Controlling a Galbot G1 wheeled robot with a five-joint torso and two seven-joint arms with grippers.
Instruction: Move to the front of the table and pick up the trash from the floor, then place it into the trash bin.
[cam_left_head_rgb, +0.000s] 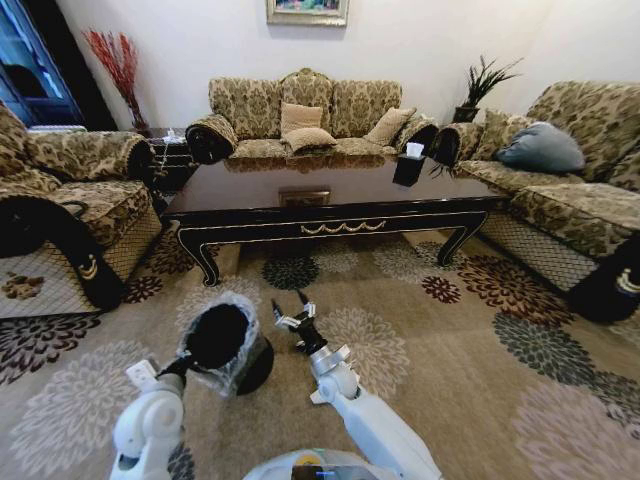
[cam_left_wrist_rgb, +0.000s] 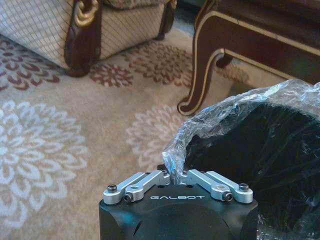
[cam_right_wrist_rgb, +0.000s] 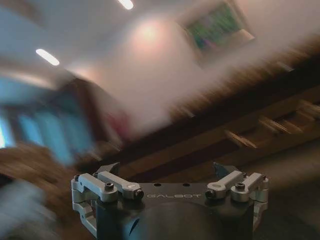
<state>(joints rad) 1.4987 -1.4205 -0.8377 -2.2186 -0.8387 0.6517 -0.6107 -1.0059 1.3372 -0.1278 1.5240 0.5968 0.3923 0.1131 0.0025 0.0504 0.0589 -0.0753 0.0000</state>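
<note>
The trash bin (cam_left_head_rgb: 256, 366), small, black and lined with a crinkly clear bag, sits tilted just above the flowered carpet in front of the table (cam_left_head_rgb: 340, 228). My left gripper (cam_left_head_rgb: 186, 364) is shut on the bag-covered rim at the bin's near side. The left wrist view shows this gripper (cam_left_wrist_rgb: 172, 175) pinching the plastic edge of the bin (cam_left_wrist_rgb: 240, 100), with a curved table leg (cam_left_wrist_rgb: 205, 75) beyond. My right gripper (cam_left_head_rgb: 290, 312) hovers open beside the bin, pointing toward the table, nothing between its fingers. In the blurred right wrist view the same gripper (cam_right_wrist_rgb: 167, 170) stands wide open. The trash is out of view.
Patterned sofas stand on the left (cam_left_head_rgb: 70, 200), behind (cam_left_head_rgb: 300, 115) and on the right (cam_left_head_rgb: 570, 190) of the table. A small black tissue box (cam_left_head_rgb: 408, 166) sits on the tabletop. Open carpet (cam_left_head_rgb: 450, 360) lies to my right.
</note>
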